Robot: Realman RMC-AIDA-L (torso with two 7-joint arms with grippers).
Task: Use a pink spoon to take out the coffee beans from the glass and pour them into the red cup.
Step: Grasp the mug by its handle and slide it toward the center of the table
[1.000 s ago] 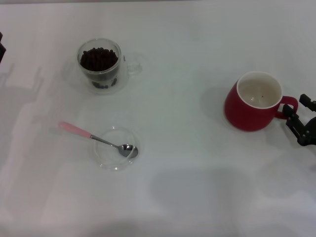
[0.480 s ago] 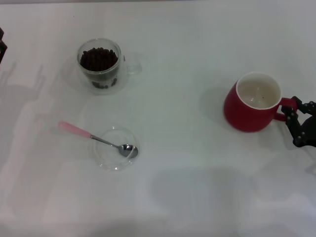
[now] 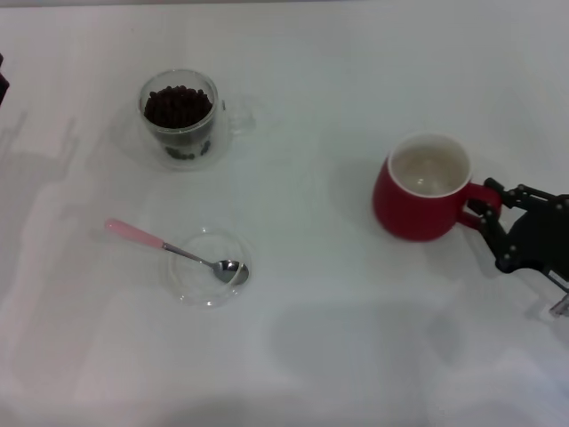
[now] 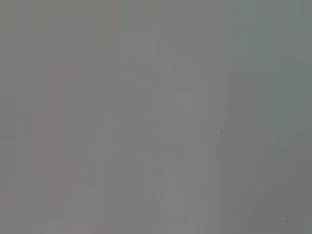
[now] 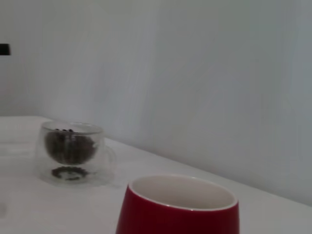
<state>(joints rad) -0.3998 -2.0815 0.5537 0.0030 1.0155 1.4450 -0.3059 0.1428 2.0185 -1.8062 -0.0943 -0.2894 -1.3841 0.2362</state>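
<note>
The red cup [image 3: 414, 210] stands right of the table's middle, its cream inside bare and its handle pointing right. My right gripper [image 3: 484, 213] is shut on that handle. In the right wrist view the red cup [image 5: 178, 214] fills the near edge, with the glass [image 5: 73, 152] beyond it. The glass [image 3: 180, 120] stands at the back left, holding a heap of coffee beans [image 3: 178, 105]. At the front left the pink spoon [image 3: 169, 249] lies with its bowl in a clear saucer [image 3: 191, 286] and its handle pointing left. Only a dark sliver of my left arm [image 3: 2, 87] shows at the left edge.
The white table [image 3: 311, 338] is bare between the saucer and the red cup. The left wrist view shows only a flat grey surface.
My right gripper has closed in on the red cup's handle and slid the cup leftward. The glass, spoon and saucer have not moved.
</note>
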